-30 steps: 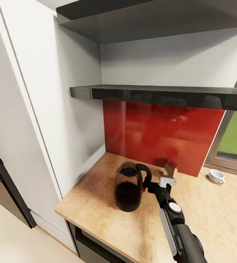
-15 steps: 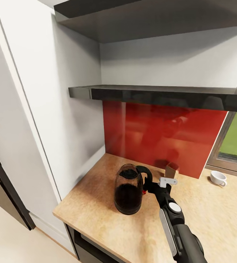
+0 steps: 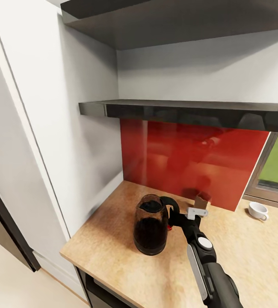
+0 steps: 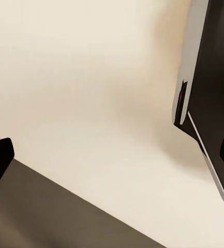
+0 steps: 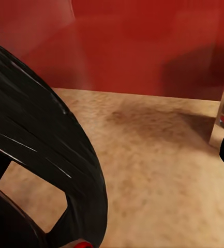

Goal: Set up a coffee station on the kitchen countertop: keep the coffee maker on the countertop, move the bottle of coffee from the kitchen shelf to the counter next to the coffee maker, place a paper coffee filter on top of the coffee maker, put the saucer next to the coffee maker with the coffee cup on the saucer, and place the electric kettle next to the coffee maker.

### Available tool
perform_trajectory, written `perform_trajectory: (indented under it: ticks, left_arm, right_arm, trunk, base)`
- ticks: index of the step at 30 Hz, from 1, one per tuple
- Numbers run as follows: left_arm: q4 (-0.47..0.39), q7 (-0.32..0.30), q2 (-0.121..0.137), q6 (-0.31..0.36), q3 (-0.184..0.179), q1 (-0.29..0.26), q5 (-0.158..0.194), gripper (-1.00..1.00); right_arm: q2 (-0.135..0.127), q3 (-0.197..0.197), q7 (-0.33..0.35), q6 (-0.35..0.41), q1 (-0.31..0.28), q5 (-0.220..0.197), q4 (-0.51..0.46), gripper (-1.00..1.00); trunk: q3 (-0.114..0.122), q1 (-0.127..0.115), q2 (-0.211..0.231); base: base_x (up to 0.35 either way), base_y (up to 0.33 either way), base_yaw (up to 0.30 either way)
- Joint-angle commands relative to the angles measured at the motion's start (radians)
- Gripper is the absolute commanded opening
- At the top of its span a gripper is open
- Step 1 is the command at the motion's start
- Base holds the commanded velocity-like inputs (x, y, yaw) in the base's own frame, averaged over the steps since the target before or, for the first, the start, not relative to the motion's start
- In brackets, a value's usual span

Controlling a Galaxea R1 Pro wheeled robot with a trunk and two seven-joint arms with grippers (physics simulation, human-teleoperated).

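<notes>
The rounded clear glass kettle with black handle point(image 3: 151, 230) stood on the light wood-grain surface point(image 3: 113, 252) as before, only the view having shifted. The right gripper point(image 3: 171, 219) stayed at its handle; I could not tell whether the jaws gripped it.

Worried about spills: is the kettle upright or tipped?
Upright: the electric kettle stands level on the kitchen countertop, base flat, with the right gripper at its handle.
</notes>
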Motion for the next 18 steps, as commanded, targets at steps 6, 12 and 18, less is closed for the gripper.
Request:
perform_trajectory:
  ticks: [6,12,18]
  left_arm:
    - [-0.002,0.002,0.0,-0.001,-0.003,0.0,0.007,1.0]
    - [-0.002,0.002,0.001,-0.001,-0.003,0.0,0.007,1.0]
    - [-0.002,0.002,0.0,-0.001,-0.004,0.0,0.007,1.0]
  right_arm:
    - [0.0,0.0,-0.002,0.006,-0.001,-0.001,-0.001,-1.0]
    - [0.0,0.0,-0.002,0.006,-0.001,-0.001,-0.001,-1.0]
    - [-0.001,0.0,-0.001,0.006,-0.001,-0.001,-0.001,-1.0]
  trunk:
    - [-0.002,0.001,-0.002]
    - [-0.002,0.001,-0.002]
    - [-0.002,0.001,-0.002]
  base:
    - [0.0,0.0,0.0]
    - [0.0,0.0,0.0]
    - [0.0,0.0,0.0]
